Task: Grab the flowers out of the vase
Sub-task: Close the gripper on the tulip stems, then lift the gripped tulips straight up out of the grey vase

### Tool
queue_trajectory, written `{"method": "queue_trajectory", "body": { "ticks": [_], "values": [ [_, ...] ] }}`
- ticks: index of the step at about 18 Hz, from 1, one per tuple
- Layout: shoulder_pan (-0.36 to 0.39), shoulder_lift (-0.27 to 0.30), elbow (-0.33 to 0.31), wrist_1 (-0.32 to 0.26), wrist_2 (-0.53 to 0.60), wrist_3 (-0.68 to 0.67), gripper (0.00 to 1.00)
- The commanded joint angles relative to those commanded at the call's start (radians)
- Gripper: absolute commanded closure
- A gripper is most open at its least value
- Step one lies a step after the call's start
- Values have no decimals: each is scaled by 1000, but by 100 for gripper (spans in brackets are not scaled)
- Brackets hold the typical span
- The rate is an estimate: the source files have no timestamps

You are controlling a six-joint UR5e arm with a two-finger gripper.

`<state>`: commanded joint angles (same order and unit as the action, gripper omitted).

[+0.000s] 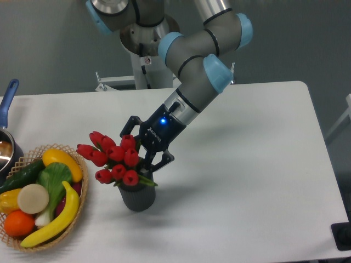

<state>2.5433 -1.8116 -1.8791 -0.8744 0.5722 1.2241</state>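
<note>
My pincer (137,147) straddles the flowers (114,160), fingers apart; I'd close low on stems above the vase (137,198).

Tool (138,147) sits at the near-left of mid-desk (247,164), fingers spread either side of the flowers' (115,159) rear-right edge. Flowers stand in the vase (137,198), which is directly before and below the tool, on the desk. Basket (77,216) lies well left of the tool and nearer the front edge, holding fruit and vegetables. Pan (6,137) at far left edge, behind the basket.
</note>
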Motion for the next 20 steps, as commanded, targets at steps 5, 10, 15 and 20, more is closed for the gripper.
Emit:
{"method": "queue_trajectory", "body": {
  "ticks": [5, 10, 15, 20],
  "values": [
    [8, 2, 0, -2, 0, -3, 60],
    [18, 15, 5, -2, -5, -31, 60],
    [28, 38, 29, -2, -12, -123, 60],
    [34, 54, 58, -2, -49, -184, 59]
  ]
}}
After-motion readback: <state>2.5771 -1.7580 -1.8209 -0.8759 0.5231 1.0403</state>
